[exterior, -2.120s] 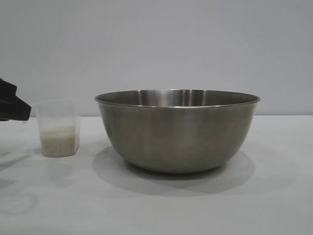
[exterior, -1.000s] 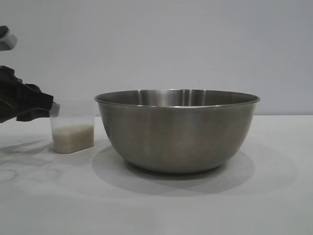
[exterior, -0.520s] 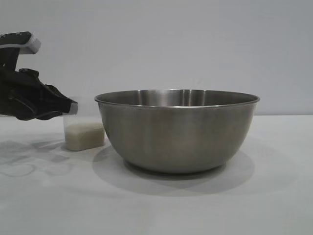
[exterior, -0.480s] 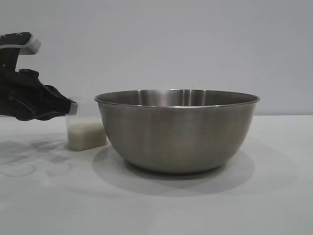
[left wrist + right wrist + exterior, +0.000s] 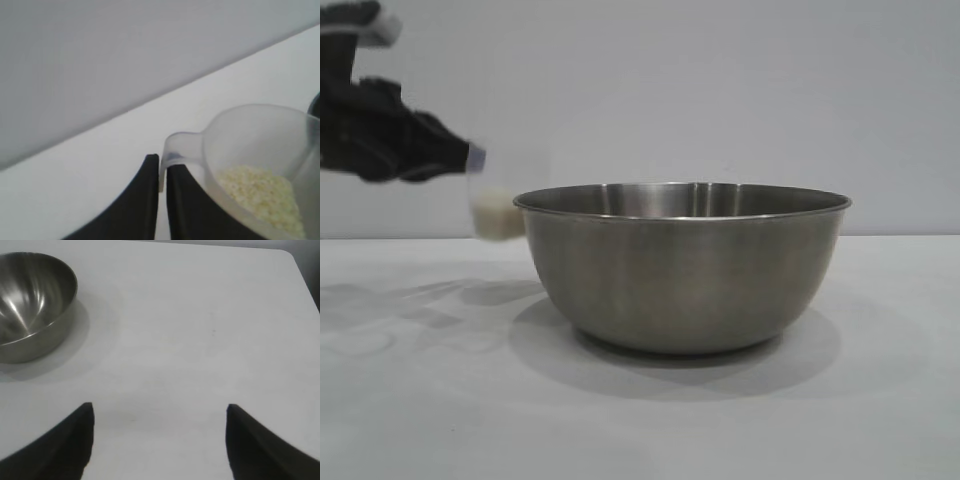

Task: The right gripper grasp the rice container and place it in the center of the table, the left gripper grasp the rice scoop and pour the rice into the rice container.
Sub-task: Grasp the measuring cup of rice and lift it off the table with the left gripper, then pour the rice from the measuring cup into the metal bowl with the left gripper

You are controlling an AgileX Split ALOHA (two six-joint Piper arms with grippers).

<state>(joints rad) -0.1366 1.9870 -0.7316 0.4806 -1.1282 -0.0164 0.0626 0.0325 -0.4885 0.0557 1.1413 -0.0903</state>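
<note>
Exterior camera sits low, level with the white table (image 5: 420, 400); right wrist looks down from afar — both share the large steel bowl (image 5: 685, 268) (image 5: 30, 305).

- My work surface is a plain white table (image 5: 410, 420), also visible under my right wrist (image 5: 200, 315) and under my left wrist (image 5: 100, 165).
- The rice container (image 5: 684, 266) stands upright directly on it, near the middle, casting a soft shadow around its base; my right wrist camera shows it too (image 5: 30, 300).

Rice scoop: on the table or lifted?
Lifted. The left gripper holds the rice scoop clear of the table, beside the rice container rim.
</note>
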